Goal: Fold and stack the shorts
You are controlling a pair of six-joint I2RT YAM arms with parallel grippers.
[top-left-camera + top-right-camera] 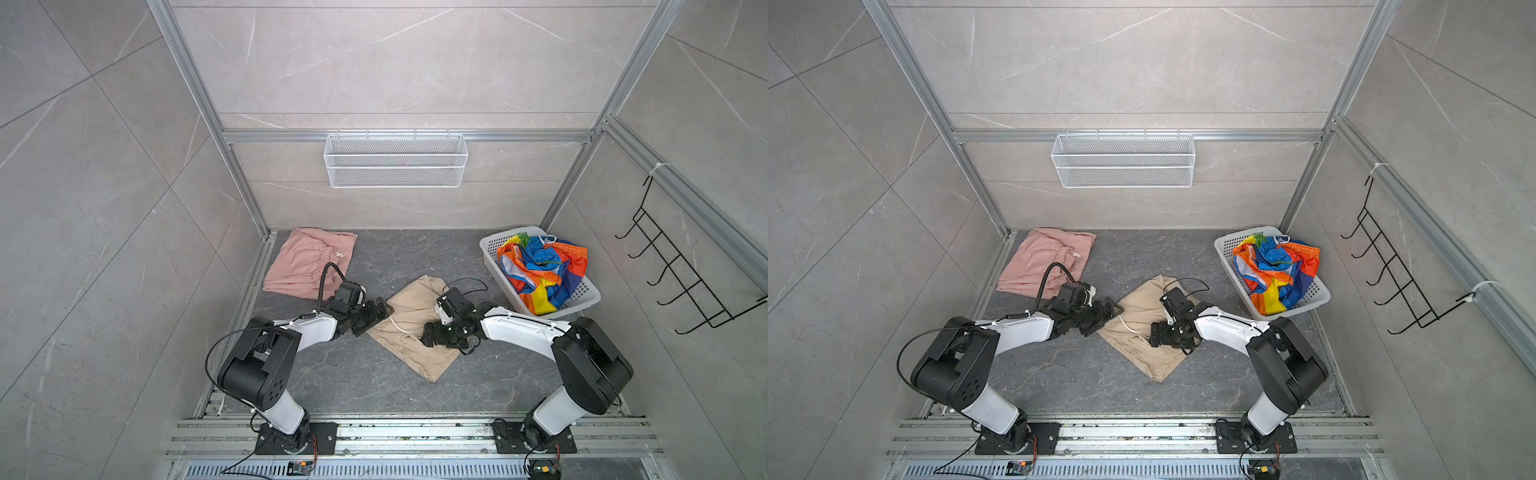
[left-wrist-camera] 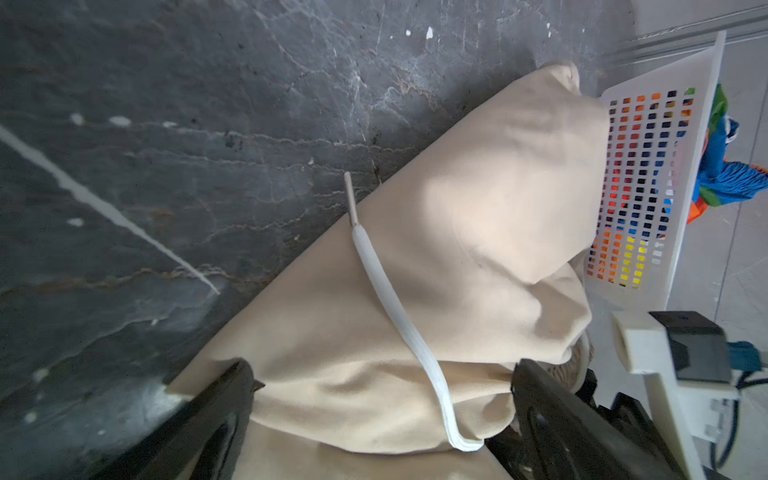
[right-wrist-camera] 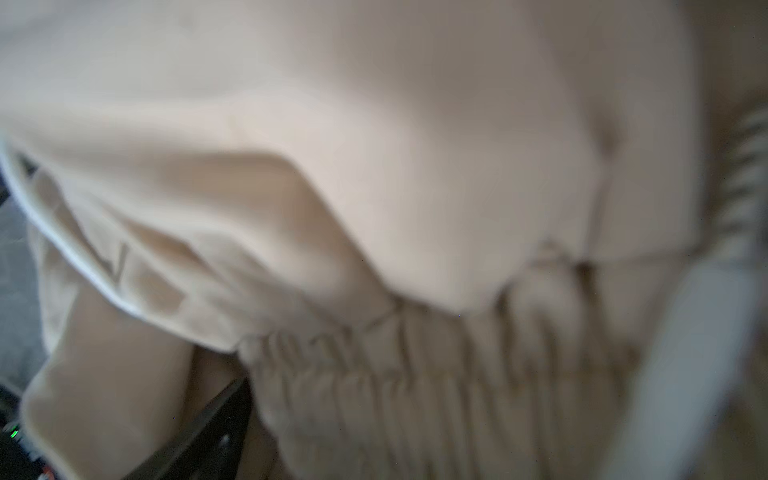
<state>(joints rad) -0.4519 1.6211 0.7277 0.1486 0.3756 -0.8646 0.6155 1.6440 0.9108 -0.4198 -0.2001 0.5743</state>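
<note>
i can't read any words, numbers or signs anywhere in here.

On a dark grey, veined slab (image 1: 395, 257), pink shorts (image 1: 303, 262) are lying folded at the far left corner. The beige shorts (image 1: 411, 307) are lying rumpled near the middle, well apart from the pink pair, with their white drawstring (image 2: 399, 307) trailing across the cloth. A white basket (image 1: 582, 293) is sitting at the far right, near the beige shorts.
</note>
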